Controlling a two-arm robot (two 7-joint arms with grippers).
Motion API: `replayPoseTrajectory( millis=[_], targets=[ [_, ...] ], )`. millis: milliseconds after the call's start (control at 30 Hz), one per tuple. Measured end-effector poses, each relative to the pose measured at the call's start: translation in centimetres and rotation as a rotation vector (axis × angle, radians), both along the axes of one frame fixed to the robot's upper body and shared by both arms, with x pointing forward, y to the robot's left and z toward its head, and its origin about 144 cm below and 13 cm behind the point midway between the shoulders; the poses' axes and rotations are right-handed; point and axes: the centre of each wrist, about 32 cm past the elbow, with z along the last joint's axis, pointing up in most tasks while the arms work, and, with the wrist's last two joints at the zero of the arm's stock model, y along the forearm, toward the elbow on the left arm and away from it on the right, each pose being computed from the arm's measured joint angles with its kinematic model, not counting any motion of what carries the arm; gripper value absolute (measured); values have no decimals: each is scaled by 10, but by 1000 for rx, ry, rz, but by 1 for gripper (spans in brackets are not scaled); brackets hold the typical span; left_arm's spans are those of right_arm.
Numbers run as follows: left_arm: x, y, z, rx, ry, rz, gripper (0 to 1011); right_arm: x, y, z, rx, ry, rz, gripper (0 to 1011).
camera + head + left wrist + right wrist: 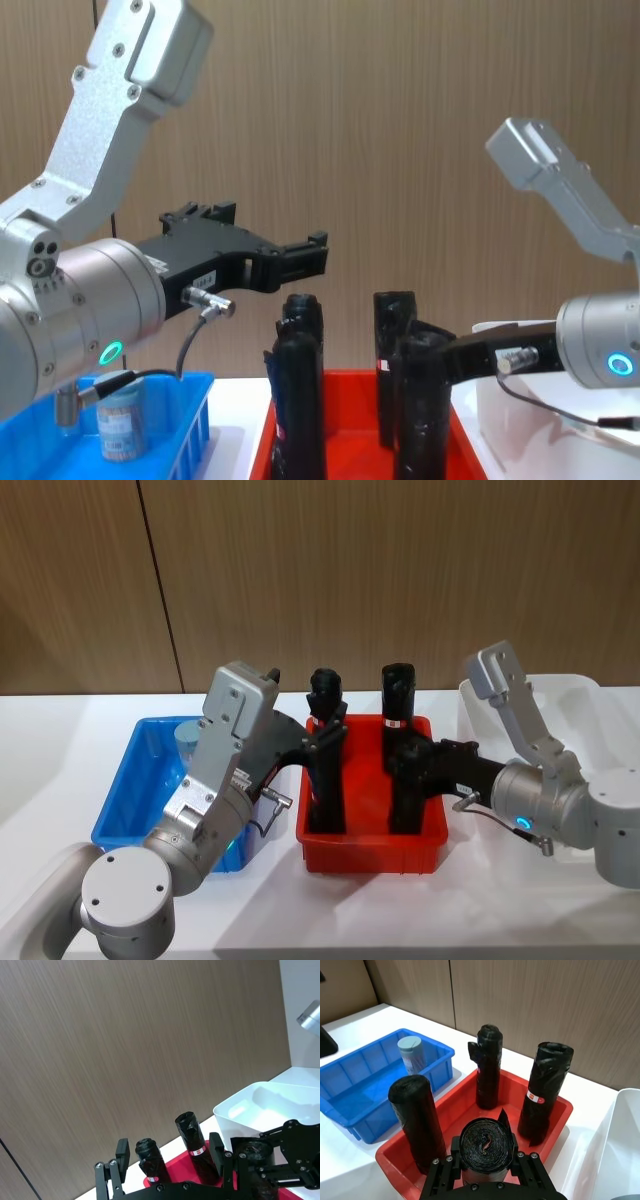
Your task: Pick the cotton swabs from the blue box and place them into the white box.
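A single jar of cotton swabs [411,1054] stands upright at the far end of the blue box [130,790] on the left of the table, its pale lid up and tan sticks visible through the clear wall in the chest view. It looks light and rigid, probably smooth enough to slip, so a squeeze across the round body just under the lid seems the safest hold (the lid itself may only be pushed on). The left gripper [167,1170] hangs above the near left of the red bin [372,850] with its fingers spread and nothing between them. The right gripper [485,1165] sits low at the bin's near right, apparently closed around one of the black rolls [489,1066], though from the head view the contact is hard to confirm. The white box [580,705] waits at the far right, a rounded grey-blue edge showing inside its near end. The table [60,730] is plain white and smooth; a wood-panelled wall [350,570] closes the scene behind.
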Motion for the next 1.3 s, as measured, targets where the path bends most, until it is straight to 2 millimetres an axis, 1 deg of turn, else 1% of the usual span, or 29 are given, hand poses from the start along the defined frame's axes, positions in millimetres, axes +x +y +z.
replayPoseTrajectory(
  millis=[367, 667, 967, 1067, 1300],
  targets=[
    [0, 0, 0, 0, 0, 0, 1004, -4, -4, 9, 26, -34, -10, 512],
    [0, 0, 0, 0, 0, 0, 1004, -9, -14, 26, 55, -87, -28, 512],
    [0, 0, 0, 0, 0, 0, 1004, -12, -29, 48, 91, -147, -55, 512],
    [0, 0, 0, 0, 0, 0, 1004, -13, -36, 60, 106, -179, -68, 512],
    [0, 0, 0, 0, 0, 0, 1004, -14, -48, 80, 122, -237, -94, 512]
  ],
)
